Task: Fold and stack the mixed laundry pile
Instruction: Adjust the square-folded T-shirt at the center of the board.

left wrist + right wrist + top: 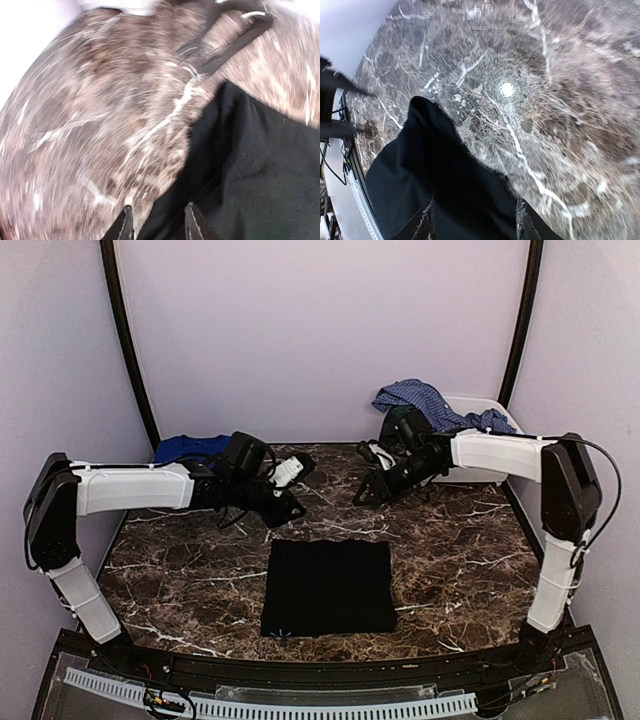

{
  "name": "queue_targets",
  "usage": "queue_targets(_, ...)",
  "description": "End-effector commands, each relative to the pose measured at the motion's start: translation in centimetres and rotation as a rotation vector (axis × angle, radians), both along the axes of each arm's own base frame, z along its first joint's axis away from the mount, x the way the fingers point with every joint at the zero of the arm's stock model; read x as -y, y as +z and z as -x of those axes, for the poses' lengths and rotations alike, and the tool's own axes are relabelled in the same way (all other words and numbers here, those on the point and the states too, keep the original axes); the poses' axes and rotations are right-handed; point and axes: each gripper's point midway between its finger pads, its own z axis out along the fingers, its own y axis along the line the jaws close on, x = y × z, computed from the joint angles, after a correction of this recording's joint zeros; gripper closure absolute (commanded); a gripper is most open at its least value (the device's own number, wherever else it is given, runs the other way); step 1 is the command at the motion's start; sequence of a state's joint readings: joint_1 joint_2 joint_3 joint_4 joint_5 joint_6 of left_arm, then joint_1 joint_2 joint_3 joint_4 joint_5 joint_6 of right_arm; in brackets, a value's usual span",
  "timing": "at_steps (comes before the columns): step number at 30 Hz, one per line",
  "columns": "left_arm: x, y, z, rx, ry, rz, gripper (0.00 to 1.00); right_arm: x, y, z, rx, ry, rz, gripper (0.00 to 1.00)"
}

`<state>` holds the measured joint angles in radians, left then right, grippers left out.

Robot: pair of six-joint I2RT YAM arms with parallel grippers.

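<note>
Supervisor: Status of the laundry?

Inspector: One black garment (328, 587) lies flat in a neat squarish fold at the middle of the marble table (180, 580), toward its near side. I judge that piece folded. The blue checked shirt (425, 398) is heaped, unfolded, over the rim of the white plastic bin (492, 412) in the back right corner. The royal-blue tee (188, 448) lies folded at the back left edge. Nothing rests on the black fold.

Supervisor: How far along, then?

Inspector: Partway, in my judgement. More than one fold is done. At least one piece is left to fold, and the stack is under way.

Supervisor: Count?

Inspector: Garments identified: three, being one black, one checked and one royal-blue. A dark shape under the checked shirt is partly hidden by the right arm, and I cannot say what it is. Bins: one. Arms: two.

Supervisor: Grippers?

Inspector: The left gripper (160, 227) hangs above the table just beyond the fold's far left corner, fingers parted, nothing between them. The right gripper (475, 222) hangs beyond the far edge toward the right corner, fingers apart, likewise empty. Both wrist views are blurred, but the gaps show plainly.
</note>
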<state>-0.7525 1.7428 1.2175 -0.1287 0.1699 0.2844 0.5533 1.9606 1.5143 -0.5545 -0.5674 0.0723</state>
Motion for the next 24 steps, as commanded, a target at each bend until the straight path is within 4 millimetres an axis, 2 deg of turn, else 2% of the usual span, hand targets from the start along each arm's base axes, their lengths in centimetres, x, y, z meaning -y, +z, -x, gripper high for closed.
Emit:
queue_targets(1, -3.2, 2.9, 1.4, -0.189, 0.257, 0.215, 0.64, 2.7, 1.3, 3.0, 0.017, -0.026, 0.021, 0.5)
queue_targets(2, -3.8, 1.5, 2.2, -0.258, 0.307, 0.225, 0.63, 3.1, 1.1, 3.7, 0.011, -0.029, 0.017, 0.5)
queue_targets(5, -4.6, -0.5, 4.2, -0.401, 0.373, 0.269, 0.63, 4.1, 0.2, 5.5, -0.013, -0.05, 0.008, 0.54)
queue_targets(10, -5.2, -3.9, 5.7, -0.537, 0.438, 0.277, 0.67, 4.3, -2.7, 6.8, -0.085, -0.06, -0.005, 0.59)
queue_targets(15, -5.1, -5.4, 5.7, -0.587, 0.475, 0.279, 0.68, 4.5, -6.2, 6.5, -0.132, -0.076, 0.049, 0.62)
queue_targets(24, -4.5, -7.3, 4.8, -0.627, 0.491, 0.275, 0.68, 4.4, -8.3, 5.7, -0.163, -0.091, 0.089, 0.61)
